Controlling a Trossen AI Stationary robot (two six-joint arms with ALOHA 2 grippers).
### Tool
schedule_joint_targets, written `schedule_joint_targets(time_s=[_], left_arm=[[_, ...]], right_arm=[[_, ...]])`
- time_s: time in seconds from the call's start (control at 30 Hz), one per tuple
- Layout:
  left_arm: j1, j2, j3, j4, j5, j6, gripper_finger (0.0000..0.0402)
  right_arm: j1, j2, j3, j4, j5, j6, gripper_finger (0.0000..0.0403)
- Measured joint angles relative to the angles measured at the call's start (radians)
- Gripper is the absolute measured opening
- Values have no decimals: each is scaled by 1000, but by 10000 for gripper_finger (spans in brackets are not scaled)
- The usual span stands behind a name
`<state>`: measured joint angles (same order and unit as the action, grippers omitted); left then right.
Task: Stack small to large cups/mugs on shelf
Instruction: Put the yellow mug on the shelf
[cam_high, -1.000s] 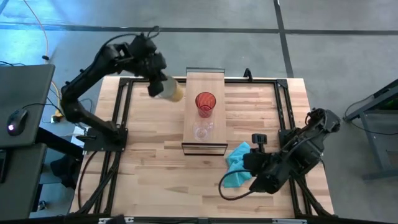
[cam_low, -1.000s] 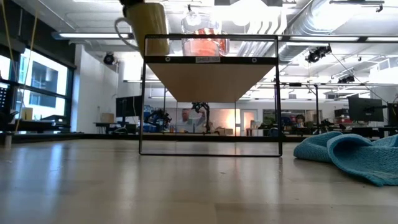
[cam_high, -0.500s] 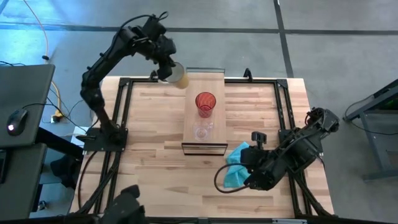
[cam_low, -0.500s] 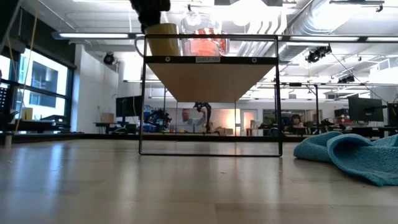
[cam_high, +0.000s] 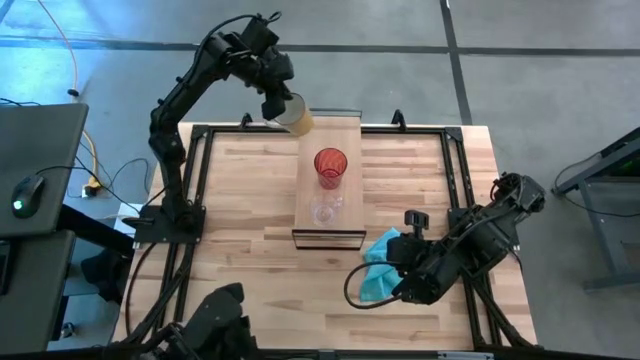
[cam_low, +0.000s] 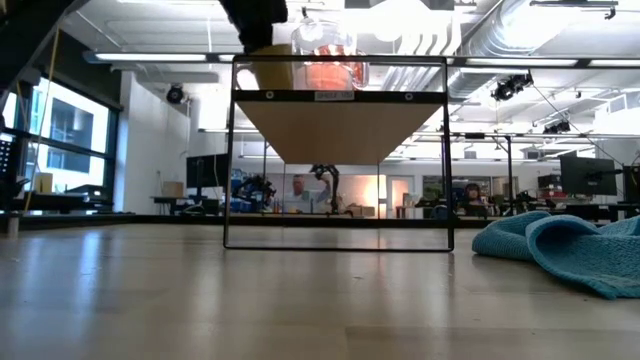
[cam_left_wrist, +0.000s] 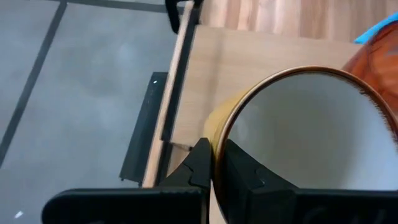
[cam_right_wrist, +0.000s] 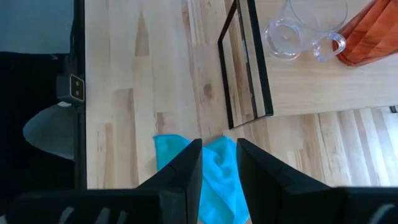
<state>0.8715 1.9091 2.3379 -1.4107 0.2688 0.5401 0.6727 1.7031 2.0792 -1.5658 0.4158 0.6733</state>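
The cream-white mug (cam_high: 294, 118) hangs from my left gripper (cam_high: 277, 100) over the far left corner of the shelf (cam_high: 345, 135), a raised light-wood board in a thin dark frame. On the shelf stand the red cup (cam_high: 330, 165) and, nearer, the clear glass (cam_high: 323, 210). In the low view the mug (cam_low: 266, 70) shows behind the frame's top bar; whether its base touches the board I cannot tell. My right gripper (cam_high: 398, 287) waits open above the teal cloth (cam_high: 380, 262), touching nothing. My left gripper (cam_left_wrist: 214, 149) pinches the mug's wall at the rim (cam_left_wrist: 219, 127), one finger (cam_left_wrist: 200, 163) outside and one finger (cam_left_wrist: 241, 175) inside the hollow. The fingers come from above and from the far left. The mug hangs tilted below them, its mouth toward the gripper.
The teal cloth (cam_right_wrist: 214, 171) lies crumpled on the tabletop by the shelf's near right corner. Black arm frames (cam_high: 195, 190) run along both sides of the table. A dark shape (cam_high: 215, 315) shows at the near edge. Bare wood lies left of the shelf.
My left gripper has carried the mug toward the table's far edge and to the right, from beside the shelf's left side to over its far left corner, the arm stretching out. The mug has turned: its handle, seen in the low view before, no longer shows.
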Motion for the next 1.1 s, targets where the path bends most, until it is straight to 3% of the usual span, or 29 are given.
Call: schedule_joint_targets(time_s=[0.3, 1.1], left_arm=[[-31, 5, 7, 55, 39, 28, 5], [-87, 75, 6, 172, 99, 16, 4]], right_arm=[[-53, 0, 0, -1, 7, -96, 92], [-77, 0, 0, 12, -7, -98, 92]])
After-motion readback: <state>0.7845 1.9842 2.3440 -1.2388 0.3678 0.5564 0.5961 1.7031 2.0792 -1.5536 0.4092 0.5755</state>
